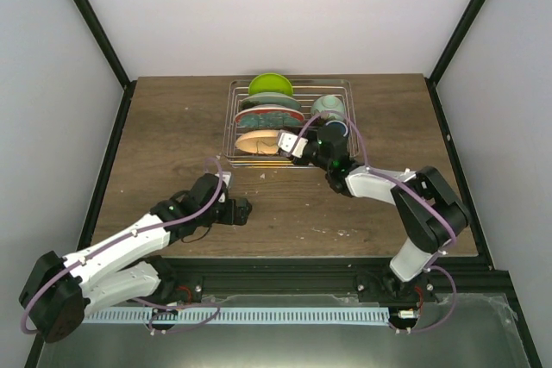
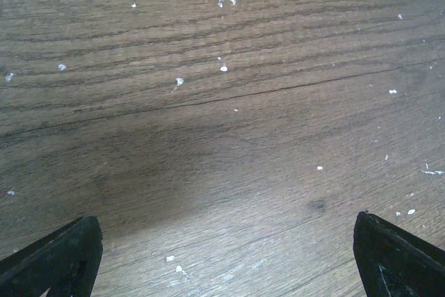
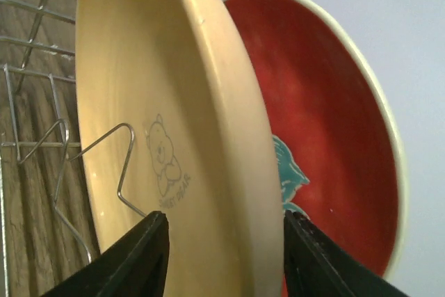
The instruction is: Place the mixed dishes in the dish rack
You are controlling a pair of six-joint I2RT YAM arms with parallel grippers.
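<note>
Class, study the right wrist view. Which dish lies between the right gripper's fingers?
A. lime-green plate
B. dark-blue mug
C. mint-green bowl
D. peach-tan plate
D: the peach-tan plate fills the gap between the fingers of the right gripper, with the red plate just behind it.

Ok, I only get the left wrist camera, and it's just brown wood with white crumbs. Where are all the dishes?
Observer: They're all in the wire rack at the far side of the table.
Kid: What's the other arm doing?
Observer: The right gripper has its jaws open around the rim of the tan plate, which stands in the rack.
Kid: What's behind that plate?
Observer: A red plate with a teal pattern, standing upright too.
</note>
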